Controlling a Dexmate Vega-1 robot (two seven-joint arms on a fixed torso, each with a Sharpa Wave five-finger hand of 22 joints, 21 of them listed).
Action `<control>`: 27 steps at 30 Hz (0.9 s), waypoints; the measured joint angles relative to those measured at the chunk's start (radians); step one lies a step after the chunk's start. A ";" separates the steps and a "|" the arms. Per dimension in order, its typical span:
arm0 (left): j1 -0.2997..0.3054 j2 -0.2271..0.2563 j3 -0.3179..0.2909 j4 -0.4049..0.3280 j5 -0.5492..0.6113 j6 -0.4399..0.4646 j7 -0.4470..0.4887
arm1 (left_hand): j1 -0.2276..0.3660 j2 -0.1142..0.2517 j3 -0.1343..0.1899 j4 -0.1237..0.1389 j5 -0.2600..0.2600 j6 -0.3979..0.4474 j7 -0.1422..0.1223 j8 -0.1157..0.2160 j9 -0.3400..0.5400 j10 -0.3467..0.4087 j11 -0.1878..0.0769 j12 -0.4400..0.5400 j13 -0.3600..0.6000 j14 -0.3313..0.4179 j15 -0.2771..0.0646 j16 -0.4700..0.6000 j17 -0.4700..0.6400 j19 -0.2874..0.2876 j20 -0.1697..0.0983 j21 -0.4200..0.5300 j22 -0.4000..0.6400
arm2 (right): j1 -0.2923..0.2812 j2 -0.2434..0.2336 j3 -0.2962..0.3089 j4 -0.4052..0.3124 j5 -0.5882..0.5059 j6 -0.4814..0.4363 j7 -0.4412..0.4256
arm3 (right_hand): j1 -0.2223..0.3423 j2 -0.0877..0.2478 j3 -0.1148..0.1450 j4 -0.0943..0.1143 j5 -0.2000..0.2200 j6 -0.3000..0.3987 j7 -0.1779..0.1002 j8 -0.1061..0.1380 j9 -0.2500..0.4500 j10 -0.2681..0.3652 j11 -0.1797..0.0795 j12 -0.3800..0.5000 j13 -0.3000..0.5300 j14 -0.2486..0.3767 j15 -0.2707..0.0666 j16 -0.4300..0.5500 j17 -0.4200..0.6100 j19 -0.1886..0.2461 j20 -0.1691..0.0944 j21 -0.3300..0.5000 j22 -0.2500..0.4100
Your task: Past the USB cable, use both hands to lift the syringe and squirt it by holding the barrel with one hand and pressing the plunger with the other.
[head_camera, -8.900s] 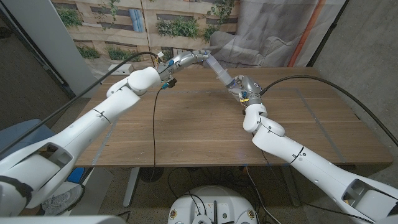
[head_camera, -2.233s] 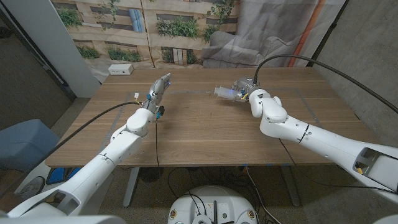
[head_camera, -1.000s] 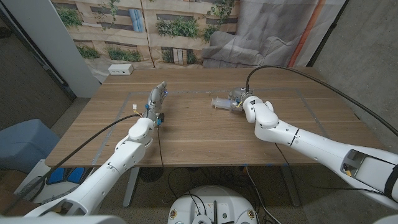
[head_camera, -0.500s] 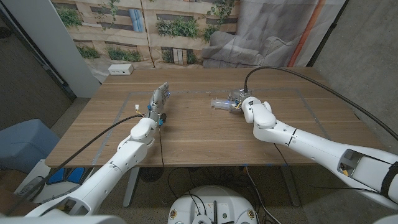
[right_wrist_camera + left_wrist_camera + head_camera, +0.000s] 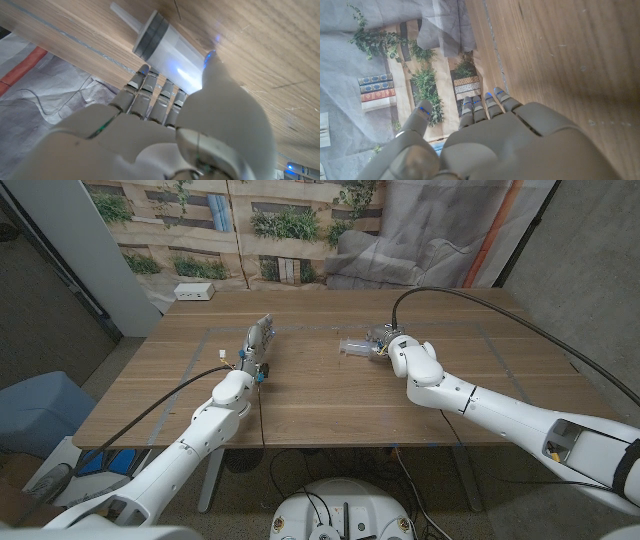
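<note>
1. Syringe (image 5: 358, 346) lies on the table (image 5: 320, 395) toward the far edge, right of the middle.
2. Left hand (image 5: 257, 340) holds nothing, fingers straight, well apart from the syringe; reaching across could nudge it away.
3. Right hand (image 5: 388, 340) wraps the barrel, so a loose hold could let it roll or slip on lifting.
4. Plunger's dark seal shows in the barrel, beyond the right fingers; whether liquid is inside, I cannot tell.
</note>
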 measured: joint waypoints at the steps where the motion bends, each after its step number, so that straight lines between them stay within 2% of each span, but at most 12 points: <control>1: 0.000 0.000 0.000 0.000 -0.001 -0.001 0.000 | 0.000 0.000 0.000 0.000 0.000 0.000 0.000 0.000 0.000 0.000 0.000 0.000 0.000 0.000 0.000 0.000 0.000 0.000 0.000 0.000 0.000 | 0.000 -0.001 0.001 -0.003 0.000 0.000 0.000 | -0.009 -0.009 -0.003 0.003 0.000 -0.007 0.001 -0.004 0.000 -0.011 0.004 0.000 0.001 -0.009 0.002 -0.002 0.002 -0.003 -0.003 0.000 0.000; 5: 0.000 -0.004 0.000 0.004 -0.004 -0.002 -0.001 | 0.000 0.000 0.000 0.000 0.000 0.000 0.000 0.000 0.000 0.000 0.000 0.000 0.000 0.000 0.000 0.000 0.000 0.000 0.000 0.000 0.000 | 0.000 -0.004 0.005 -0.008 -0.002 0.004 0.011 | -0.021 -0.021 -0.013 0.007 0.000 -0.030 0.007 -0.012 0.000 -0.043 0.011 0.000 0.006 -0.040 0.003 -0.007 0.010 -0.015 0.005 -0.004 0.000; 6: 0.000 -0.004 0.000 0.004 -0.004 -0.003 -0.001 | 0.000 0.000 0.001 0.001 0.000 0.000 0.000 0.000 0.000 0.000 0.000 0.000 0.000 0.000 0.000 0.000 0.000 0.000 0.000 0.000 0.000 | 0.000 -0.005 0.006 -0.011 -0.002 0.005 0.012 | -0.029 -0.013 -0.017 0.008 0.000 -0.039 0.008 -0.016 0.000 -0.050 0.019 0.000 0.007 -0.050 0.005 -0.011 0.012 -0.018 0.008 -0.004 0.000; 11: 0.000 -0.005 0.001 0.006 -0.006 -0.006 -0.001 | 0.000 0.000 0.000 0.008 0.000 0.000 0.000 0.000 0.000 0.000 0.000 0.000 0.000 0.000 0.000 0.000 0.000 0.000 0.000 0.000 0.000 | 0.000 -0.011 0.010 -0.022 -0.002 0.015 0.030 | -0.055 -0.033 -0.028 0.014 -0.008 -0.088 0.009 -0.034 0.000 -0.108 0.031 -0.002 0.015 -0.093 0.004 -0.021 0.020 -0.043 0.033 -0.005 0.000; 12: 0.000 -0.005 0.001 0.006 -0.006 -0.006 -0.001 | 0.000 0.000 0.000 0.008 0.000 0.000 0.000 0.000 0.000 0.000 0.000 0.000 0.000 0.000 0.000 0.000 0.000 0.002 -0.002 0.000 0.000 | 0.000 -0.012 0.010 -0.022 -0.002 0.019 0.041 | -0.064 -0.025 -0.032 0.015 -0.008 -0.102 0.010 -0.039 0.001 -0.122 0.036 -0.004 0.016 -0.105 0.004 -0.024 0.023 -0.050 0.040 -0.010 0.000; 17: 0.000 -0.005 0.001 0.006 -0.007 -0.008 -0.002 | 0.000 0.000 0.000 0.008 0.000 0.000 0.000 0.000 0.000 0.000 0.000 0.000 0.000 0.000 0.000 0.000 0.000 0.004 -0.004 0.000 0.000 | 0.008 -0.018 0.013 -0.031 -0.002 0.021 0.046 | -0.106 -0.038 -0.043 0.021 -0.015 -0.186 0.030 -0.065 0.003 -0.206 0.056 -0.004 0.020 -0.175 0.009 -0.050 0.024 -0.086 0.076 -0.012 0.000; 19: 0.000 -0.004 0.001 0.006 -0.007 -0.009 -0.003 | 0.000 0.000 0.000 0.008 0.000 0.000 0.000 0.000 0.000 0.000 0.000 0.000 0.000 0.000 0.000 0.000 0.000 0.004 -0.004 0.000 0.000 | 0.010 -0.020 0.014 -0.034 0.001 0.036 0.081 | -0.119 -0.050 -0.044 0.019 -0.022 -0.215 0.038 -0.070 0.003 -0.231 0.062 -0.004 0.020 -0.195 0.009 -0.061 0.024 -0.099 0.089 -0.012 0.000; 20: 0.000 -0.004 0.001 0.006 -0.007 -0.009 -0.003 | 0.000 0.000 0.000 0.008 0.000 0.000 0.000 0.000 0.000 0.000 0.000 0.000 0.000 0.000 0.000 0.000 0.000 0.004 -0.004 0.000 0.000 | 0.011 -0.020 0.014 -0.034 0.004 0.041 0.087 | -0.131 -0.040 -0.047 0.022 -0.022 -0.228 0.041 -0.074 0.003 -0.243 0.064 -0.004 0.020 -0.208 0.011 -0.065 0.024 -0.105 0.095 -0.012 0.000; 22: 0.000 -0.004 0.001 0.007 -0.008 -0.010 -0.005 | 0.000 0.000 0.000 0.008 0.000 0.000 0.000 0.000 0.000 0.000 0.000 0.000 0.000 0.000 0.000 0.000 0.000 0.004 -0.004 0.000 0.000 | 0.014 -0.024 0.017 -0.038 0.009 0.051 0.096 | -0.143 -0.051 -0.048 0.023 -0.022 -0.253 0.050 -0.076 0.003 -0.265 0.068 -0.005 0.018 -0.226 0.008 -0.077 0.023 -0.115 0.104 -0.012 0.000; 24: 0.000 -0.003 0.001 0.008 -0.008 -0.011 -0.009 | 0.000 0.000 0.000 0.008 0.000 0.000 0.000 0.000 0.000 0.000 0.000 0.000 0.000 0.000 0.000 0.000 0.000 0.004 -0.004 0.000 0.000 | 0.016 -0.027 0.021 -0.042 0.015 0.060 0.105 | -0.155 -0.040 -0.052 0.027 -0.027 -0.273 0.057 -0.084 0.003 -0.284 0.067 -0.008 0.017 -0.247 0.014 -0.086 0.022 -0.132 0.109 -0.012 0.000; 26: 0.000 -0.002 0.002 0.009 -0.009 -0.011 -0.011 | 0.000 0.000 0.000 0.008 0.000 0.000 0.000 0.000 0.000 0.000 0.000 0.000 0.000 0.000 0.000 0.000 0.000 0.004 -0.004 0.000 0.000 | 0.017 -0.028 0.023 -0.043 0.020 0.066 0.111 | -0.166 -0.049 -0.054 0.029 -0.031 -0.288 0.065 -0.084 0.003 -0.300 0.072 -0.008 0.017 -0.261 0.022 -0.095 0.017 -0.137 0.113 -0.012 0.000; 27: 0.000 -0.002 0.002 0.010 -0.009 -0.011 -0.011 | 0.000 0.000 0.000 0.008 0.000 0.000 0.000 0.000 0.000 0.000 0.000 0.000 0.000 0.000 0.000 0.000 0.000 0.004 -0.004 0.000 0.000 | 0.017 -0.028 0.023 -0.043 0.023 0.072 0.115 | -0.177 -0.040 -0.054 0.029 -0.031 -0.299 0.068 -0.084 0.003 -0.309 0.077 -0.007 0.016 -0.272 0.026 -0.100 0.016 -0.145 0.120 -0.016 0.000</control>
